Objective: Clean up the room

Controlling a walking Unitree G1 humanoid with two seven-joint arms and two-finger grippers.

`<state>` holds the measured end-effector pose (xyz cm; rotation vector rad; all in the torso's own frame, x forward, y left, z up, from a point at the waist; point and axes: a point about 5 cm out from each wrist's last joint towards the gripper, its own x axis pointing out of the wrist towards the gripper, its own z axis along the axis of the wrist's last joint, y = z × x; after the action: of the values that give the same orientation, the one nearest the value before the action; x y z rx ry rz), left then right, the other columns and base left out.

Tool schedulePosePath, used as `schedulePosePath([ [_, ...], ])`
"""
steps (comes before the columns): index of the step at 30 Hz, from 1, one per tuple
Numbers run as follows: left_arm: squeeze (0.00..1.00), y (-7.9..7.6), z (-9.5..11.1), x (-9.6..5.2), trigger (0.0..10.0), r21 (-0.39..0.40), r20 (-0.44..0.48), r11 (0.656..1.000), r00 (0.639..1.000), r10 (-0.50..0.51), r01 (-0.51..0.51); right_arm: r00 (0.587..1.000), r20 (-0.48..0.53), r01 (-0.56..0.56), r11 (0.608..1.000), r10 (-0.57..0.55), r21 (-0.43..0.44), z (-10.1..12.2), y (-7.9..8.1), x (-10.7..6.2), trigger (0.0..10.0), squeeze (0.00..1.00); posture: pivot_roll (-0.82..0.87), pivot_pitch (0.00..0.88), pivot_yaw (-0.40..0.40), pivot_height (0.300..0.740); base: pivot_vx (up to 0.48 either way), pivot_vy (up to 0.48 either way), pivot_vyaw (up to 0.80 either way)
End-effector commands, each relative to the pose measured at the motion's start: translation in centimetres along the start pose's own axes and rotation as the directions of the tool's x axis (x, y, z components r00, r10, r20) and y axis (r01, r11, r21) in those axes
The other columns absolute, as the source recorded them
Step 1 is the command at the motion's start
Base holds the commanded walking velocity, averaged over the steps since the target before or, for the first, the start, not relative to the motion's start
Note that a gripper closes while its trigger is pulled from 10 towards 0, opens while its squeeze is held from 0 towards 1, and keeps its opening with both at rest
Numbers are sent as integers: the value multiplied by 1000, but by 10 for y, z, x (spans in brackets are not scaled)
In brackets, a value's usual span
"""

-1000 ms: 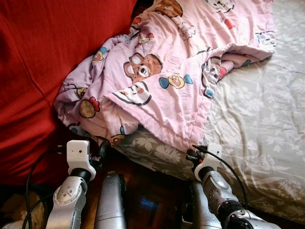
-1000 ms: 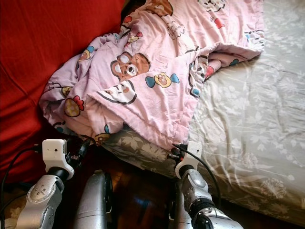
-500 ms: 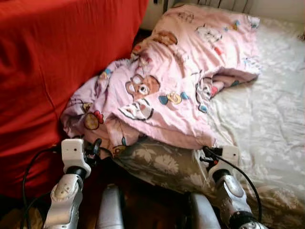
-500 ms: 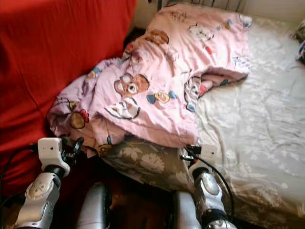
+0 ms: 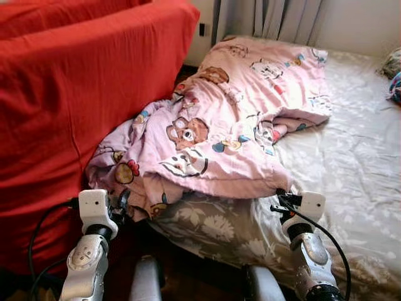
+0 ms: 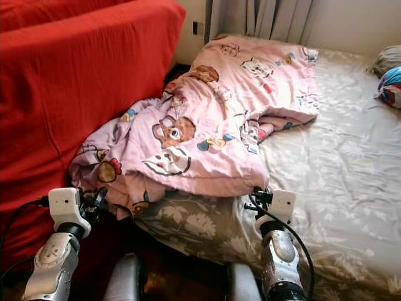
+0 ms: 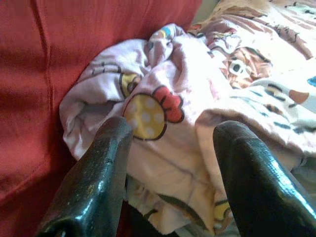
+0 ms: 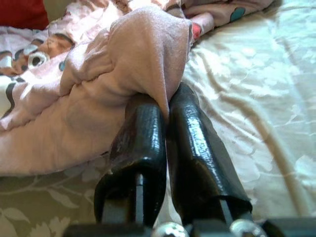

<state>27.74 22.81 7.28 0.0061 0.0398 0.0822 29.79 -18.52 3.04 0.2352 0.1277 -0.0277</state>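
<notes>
While the right claw (image 8: 165, 106) pinches the pink blanket's (image 5: 232, 125) edge (bed corner), the left claw (image 7: 168, 148) gapes wide beside it.

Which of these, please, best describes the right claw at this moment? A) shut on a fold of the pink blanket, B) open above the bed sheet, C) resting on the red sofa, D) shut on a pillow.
A: in the right wrist view, the right claw has its two black fingers pressed together with a fold of the pink blanket pinched between them, at the blanket's edge on the bed.
</notes>
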Motion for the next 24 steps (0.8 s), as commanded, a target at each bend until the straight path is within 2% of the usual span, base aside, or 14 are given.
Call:
schedulePosePath([
  [1, 0, 0, 0, 2, 10000, -3, 5, 1000, 1000, -7, 7, 1000, 18, 8, 1000, -7, -5, 3, -1, -1, 10000, 0, 50, 53, -25, 673, 0, 0, 0],
  [12, 0, 1, -13, -4, 10000, -44, -38, 999, 999, -4, 2, 1000, 20, 13, 1000, -13, -10, 0, -1, -4, 10000, 0, 47, 34, -20, 740, 0, 0, 0],
  [24, 0, 4, -36, -14, 10000, -40, -117, 999, 993, -6, 1, 999, 26, 26, 1000, -25, -18, -1, -5, -7, 10000, 0, 44, 17, -18, 740, 0, 0, 0],
])
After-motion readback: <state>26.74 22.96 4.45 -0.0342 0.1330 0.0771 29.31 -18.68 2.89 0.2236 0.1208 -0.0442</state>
